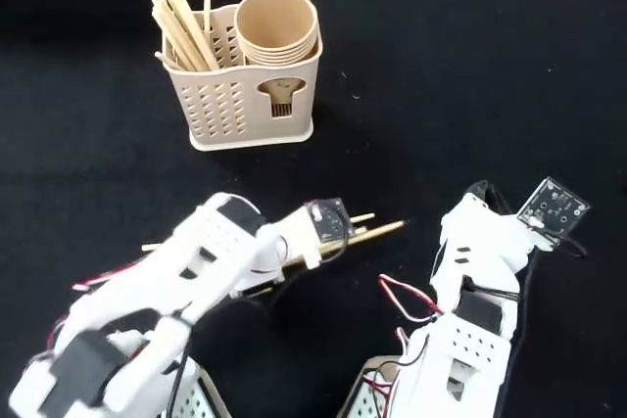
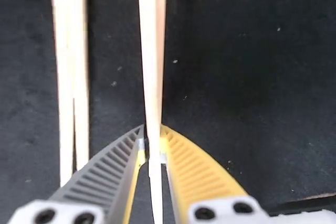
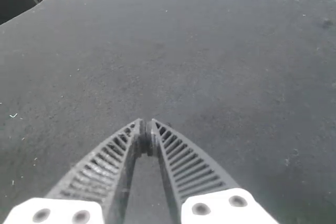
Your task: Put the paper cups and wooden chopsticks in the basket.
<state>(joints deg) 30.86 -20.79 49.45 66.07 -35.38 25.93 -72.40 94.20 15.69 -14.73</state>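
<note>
Nearly done: two chopsticks gripped, two more waiting

Toward the left of the desk (image 1: 470, 95), the basket (image 1: 211, 105) stands upright. A bundle of sticks (image 1: 181, 31) fills its left compartment and the stacked cups (image 1: 276, 26) sit in the right one, so most of the job looks finished. Nearer the arms, the left claw (image 2: 151, 132) is pinched shut on two chopsticks (image 2: 151, 66), gripping them partway along so the rest juts forward. That hold should let them be tipped upright over the basket. A loose pair lies on the desk just beside them. Further right, the right claw (image 3: 146, 132) is closed on nothing above the desk, well apart from the work and probably parked out of the way.
</note>
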